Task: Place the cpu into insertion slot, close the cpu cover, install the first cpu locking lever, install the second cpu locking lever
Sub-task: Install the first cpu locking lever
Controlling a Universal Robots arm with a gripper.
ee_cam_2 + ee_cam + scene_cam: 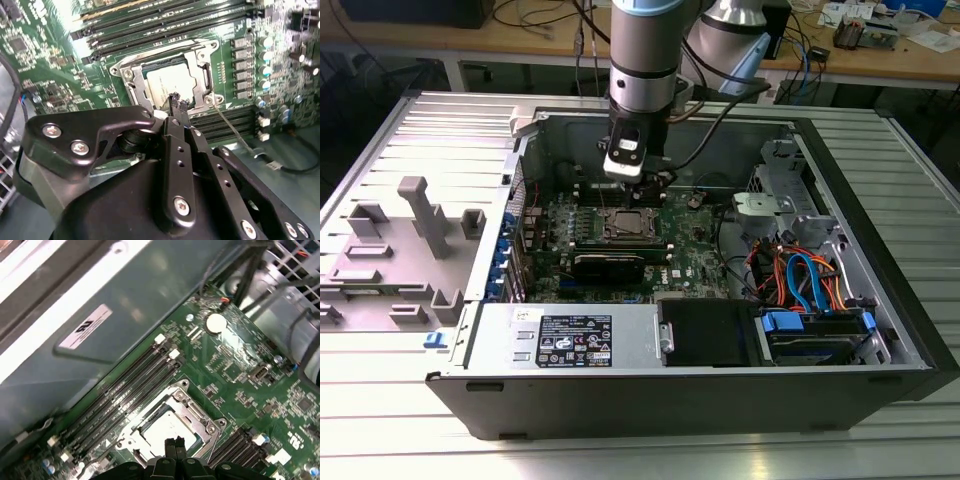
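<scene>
Just one cpu (167, 82), one cpu cover (199, 75)

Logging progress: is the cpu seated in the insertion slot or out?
In: the cpu lies flat inside the insertion slot, its pale top framed by silvery metal in the second wrist view.

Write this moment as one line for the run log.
cpu cover: lowered flat | cpu: seated, visible through cover window | gripper: shut, tips over cover edge | locking lever: thin wire beside cover, latch state unclear
</scene>
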